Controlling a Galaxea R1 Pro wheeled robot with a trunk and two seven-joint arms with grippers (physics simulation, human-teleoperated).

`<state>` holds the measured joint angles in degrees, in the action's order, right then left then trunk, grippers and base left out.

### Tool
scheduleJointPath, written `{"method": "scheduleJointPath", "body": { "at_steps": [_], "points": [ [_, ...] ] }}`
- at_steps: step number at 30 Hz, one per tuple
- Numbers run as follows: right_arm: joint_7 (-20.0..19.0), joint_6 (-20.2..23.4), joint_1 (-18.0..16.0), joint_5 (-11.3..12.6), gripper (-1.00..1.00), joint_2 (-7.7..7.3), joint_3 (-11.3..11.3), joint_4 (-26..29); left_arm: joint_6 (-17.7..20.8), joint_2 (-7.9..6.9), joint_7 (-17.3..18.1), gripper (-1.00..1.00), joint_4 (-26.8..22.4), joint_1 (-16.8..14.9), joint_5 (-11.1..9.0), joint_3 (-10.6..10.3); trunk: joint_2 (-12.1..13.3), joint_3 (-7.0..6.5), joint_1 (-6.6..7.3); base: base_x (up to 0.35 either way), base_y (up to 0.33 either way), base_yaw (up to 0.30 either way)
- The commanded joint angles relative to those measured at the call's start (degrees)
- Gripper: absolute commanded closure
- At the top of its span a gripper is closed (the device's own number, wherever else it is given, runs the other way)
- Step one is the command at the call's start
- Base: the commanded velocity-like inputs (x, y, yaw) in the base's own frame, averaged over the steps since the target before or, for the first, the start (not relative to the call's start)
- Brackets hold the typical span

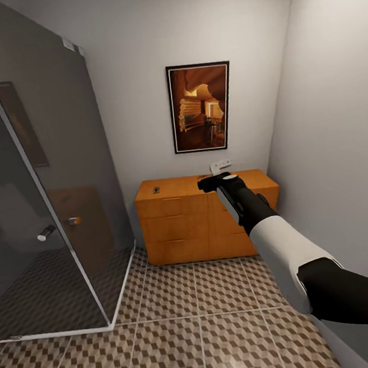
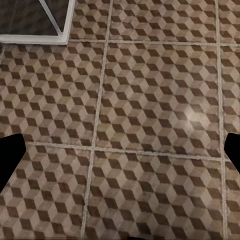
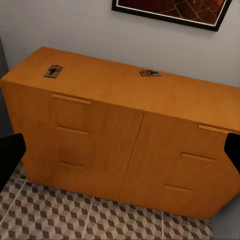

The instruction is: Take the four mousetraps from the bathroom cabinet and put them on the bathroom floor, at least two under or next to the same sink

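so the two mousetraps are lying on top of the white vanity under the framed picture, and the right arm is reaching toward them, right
Not quite. The two mousetraps lie on the flat top of the orange-brown wooden cabinet, not on a white vanity. The right wrist view shows this clearly. The rest holds: the cabinet stands under the framed picture, and the right arm reaches toward it.

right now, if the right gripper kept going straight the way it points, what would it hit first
Probably the cabinet: the right wrist view looks straight at its upper drawer fronts, just below the top's front edge. Nothing shows in between, though depth is hard to judge.
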<state>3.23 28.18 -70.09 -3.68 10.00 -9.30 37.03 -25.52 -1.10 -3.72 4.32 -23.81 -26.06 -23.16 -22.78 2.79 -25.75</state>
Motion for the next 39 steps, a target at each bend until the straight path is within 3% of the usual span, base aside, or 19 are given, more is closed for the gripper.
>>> {"method": "scheduleJointPath", "body": {
  "at_steps": [1,16,26,39],
  "points": [
    [0.1,0.4,-0.1,-0.4,-1.00,0.00,-0.1,0.1,-0.3,0.04,-0.1,-1.00,0.2,-0.1,-0.2,-0.5,-0.1,0.18,-0.04,0.000,0.000,0.243],
    [-0.1,0.2,0.0,-0.3,-1.00,0.00,-0.1,-0.4,-0.3,0.02,-0.1,-1.00,0.2,-0.1,-0.2,-0.4,-0.1,0.98,-0.04,0.005,-0.005,0.241],
    [-0.1,0.2,0.0,-0.3,-1.00,0.00,-0.1,-0.5,-0.3,0.00,-0.1,-1.00,0.2,-0.1,-0.2,-0.4,-0.1,1.60,-0.04,0.190,-0.173,0.232],
    [-0.1,0.2,0.0,-0.3,-1.00,0.00,-0.1,-0.5,-0.2,0.04,-0.1,-1.00,0.2,-0.1,-0.2,-0.5,-0.1,1.69,-0.04,0.252,-0.225,0.027]
  ]
}}
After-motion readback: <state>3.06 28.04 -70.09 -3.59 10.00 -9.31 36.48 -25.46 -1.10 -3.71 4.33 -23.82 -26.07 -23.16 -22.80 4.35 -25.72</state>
